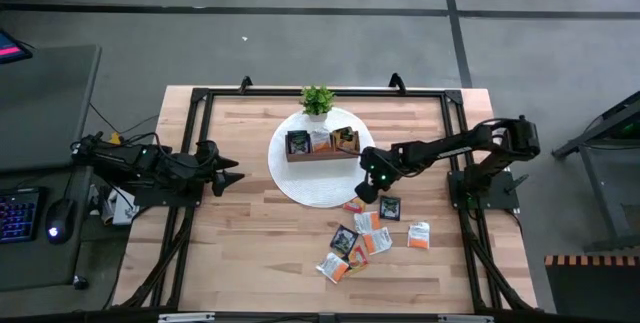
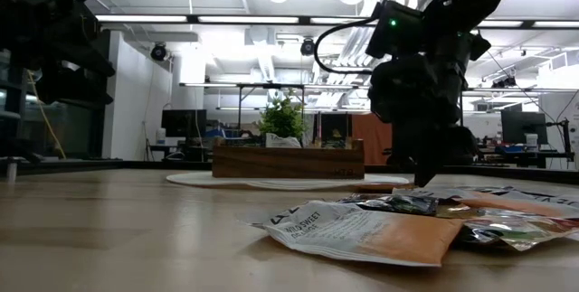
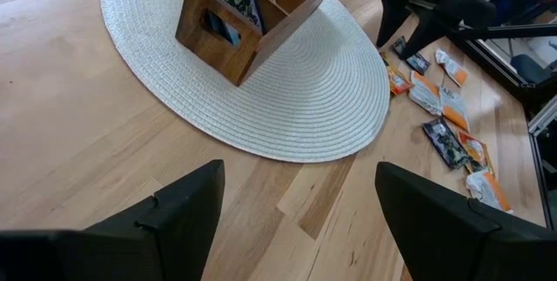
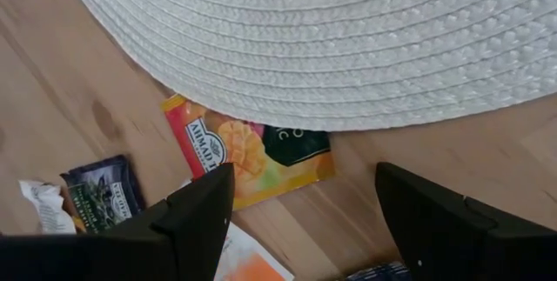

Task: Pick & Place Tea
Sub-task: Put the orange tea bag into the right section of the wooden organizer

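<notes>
Seen from the high view, the right end effector [image 1: 371, 185] hangs over the lower right edge of the round white mat [image 1: 300, 185], fingers spread and empty. The tea sachets [image 1: 372, 235] lie scattered on the bench [image 1: 250, 253] just below it. The wooden tray [image 1: 322, 144] on the mat already holds some sachets, with the potted plant [image 1: 318, 100] just behind it. The left end effector [image 1: 228, 176] waits at the left side of the bench, also spread and empty.

Low view: the right arm comes down behind the sachet pile; an orange-and-white sachet [image 2: 362, 234] lies nearest the camera, overlapping others.

Left wrist view: fingers wide apart, nothing between them; tray and mat ahead, sachets beyond the mat edge.

Right wrist view: fingers apart over an orange mango sachet [image 4: 239, 155]. Its upper edge looks tucked under the mat rim. A dark sachet [image 4: 103, 192] lies near it.

Risks, as judged:
- Closing on the tucked sachet could pinch or drag the mat, shifting the tray.
- Flat foil on wood: fingers may skid over it and come up empty.
- Overlapping sachets in the pile could lift as a pair.
</notes>
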Robot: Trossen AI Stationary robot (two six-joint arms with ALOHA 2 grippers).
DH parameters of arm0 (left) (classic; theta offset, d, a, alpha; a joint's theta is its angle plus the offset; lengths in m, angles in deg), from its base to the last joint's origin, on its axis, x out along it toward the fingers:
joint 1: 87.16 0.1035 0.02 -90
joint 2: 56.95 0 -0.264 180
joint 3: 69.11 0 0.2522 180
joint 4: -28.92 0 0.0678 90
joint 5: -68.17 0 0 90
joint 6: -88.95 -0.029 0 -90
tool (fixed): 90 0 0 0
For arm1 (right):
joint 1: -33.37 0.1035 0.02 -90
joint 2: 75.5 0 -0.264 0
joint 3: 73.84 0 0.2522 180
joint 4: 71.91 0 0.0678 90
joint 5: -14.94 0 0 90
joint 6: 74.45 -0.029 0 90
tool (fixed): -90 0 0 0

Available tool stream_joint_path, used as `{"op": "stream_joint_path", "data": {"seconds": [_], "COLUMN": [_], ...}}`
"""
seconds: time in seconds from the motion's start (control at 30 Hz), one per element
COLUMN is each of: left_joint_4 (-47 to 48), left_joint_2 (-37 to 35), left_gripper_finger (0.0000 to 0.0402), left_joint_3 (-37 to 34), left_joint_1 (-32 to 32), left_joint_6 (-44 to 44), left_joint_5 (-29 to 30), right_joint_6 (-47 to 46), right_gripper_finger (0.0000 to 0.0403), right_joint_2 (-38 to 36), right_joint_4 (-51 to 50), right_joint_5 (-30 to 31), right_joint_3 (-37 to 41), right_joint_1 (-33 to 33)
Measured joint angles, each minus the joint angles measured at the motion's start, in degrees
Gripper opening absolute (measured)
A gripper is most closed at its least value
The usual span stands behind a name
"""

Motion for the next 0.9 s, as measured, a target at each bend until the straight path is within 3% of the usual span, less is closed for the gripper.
{"op": "stream_joint_path", "data": {"seconds": [0.9], "left_joint_4": [-0.02], "left_joint_2": [0.0], "left_gripper_finger": [0.0296], "left_joint_3": [0.0], "left_joint_1": [0.01], "left_joint_6": [0.0], "left_joint_5": [-0.01], "right_joint_6": [-0.21], "right_gripper_finger": [0.0275], "right_joint_2": [3.14], "right_joint_4": [5.48], "right_joint_5": [-1.66], "right_joint_3": [-0.22], "right_joint_1": [0.61]}}
